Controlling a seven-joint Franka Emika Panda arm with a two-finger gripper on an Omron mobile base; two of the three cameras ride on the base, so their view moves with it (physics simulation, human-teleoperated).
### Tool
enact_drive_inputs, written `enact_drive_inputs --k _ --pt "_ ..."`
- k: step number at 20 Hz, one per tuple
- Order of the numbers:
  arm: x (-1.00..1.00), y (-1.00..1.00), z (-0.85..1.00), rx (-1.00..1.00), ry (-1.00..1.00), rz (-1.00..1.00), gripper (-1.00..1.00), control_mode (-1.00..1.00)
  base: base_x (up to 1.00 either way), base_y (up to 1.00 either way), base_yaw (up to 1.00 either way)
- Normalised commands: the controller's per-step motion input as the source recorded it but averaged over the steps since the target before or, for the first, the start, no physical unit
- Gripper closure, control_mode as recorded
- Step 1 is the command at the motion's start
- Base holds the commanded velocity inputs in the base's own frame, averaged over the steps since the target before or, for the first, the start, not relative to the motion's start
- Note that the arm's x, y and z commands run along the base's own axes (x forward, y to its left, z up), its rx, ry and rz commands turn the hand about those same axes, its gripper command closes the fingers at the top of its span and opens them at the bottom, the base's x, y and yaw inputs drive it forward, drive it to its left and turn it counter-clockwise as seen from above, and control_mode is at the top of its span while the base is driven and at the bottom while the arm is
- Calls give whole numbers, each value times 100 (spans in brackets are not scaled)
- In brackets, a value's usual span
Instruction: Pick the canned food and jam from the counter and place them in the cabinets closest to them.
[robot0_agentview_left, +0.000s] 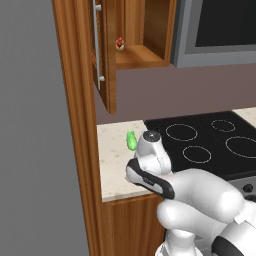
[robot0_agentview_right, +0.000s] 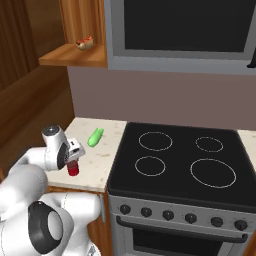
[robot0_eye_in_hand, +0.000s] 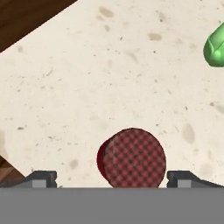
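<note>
Here, jam: a small red jam jar with a red-and-dark chequered round lid (robot0_eye_in_hand: 133, 158) stands upright on the counter near its front edge; in the right base view the red jar (robot0_agentview_right: 73, 169) shows just under the hand.
Gripper: the two-finger gripper (robot0_eye_in_hand: 111, 178) points down over the jar, its jaws spread wide, one dark fingertip (robot0_eye_in_hand: 41, 177) on either side of the lid and apart from it; nothing is held.
Counter: a pale speckled stone counter (robot0_eye_in_hand: 78, 74) with a brown wooden front, between a tall wooden side panel and the cooktop.
Green item: a small glossy green oblong vegetable (robot0_agentview_right: 95, 137) lies on the counter behind the jar, well apart from it, also seen as a green shape (robot0_agentview_left: 131, 140) beside the arm.
Cabinets: a reddish-brown wooden wall cabinet (robot0_agentview_left: 150, 30) hangs above the counter, its tall door with a silver bar handle (robot0_agentview_left: 98, 45) swung open.
Shelf: a small oblong red-and-tan object (robot0_agentview_left: 119, 44) sits on the plain inner shelf; too small to identify.
Cooktop: a black glass cooktop with four white ring outlines (robot0_agentview_right: 180, 160) lies to the right of the counter.
Microwave: a grey microwave with a dark window (robot0_agentview_right: 180, 30) hangs above the cooktop.
</note>
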Motion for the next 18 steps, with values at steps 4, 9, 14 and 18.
enact_drive_inputs --k 4,9,14,18 --pt "15 -23 -13 0 0 0 -100 -100 0 0 0" --pt "6 -6 -4 0 0 0 -100 -100 0 0 0" --pt "0 0 -12 0 0 0 -100 -100 0 0 0" --pt "0 0 -30 -1 2 0 -100 -100 0 0 0"
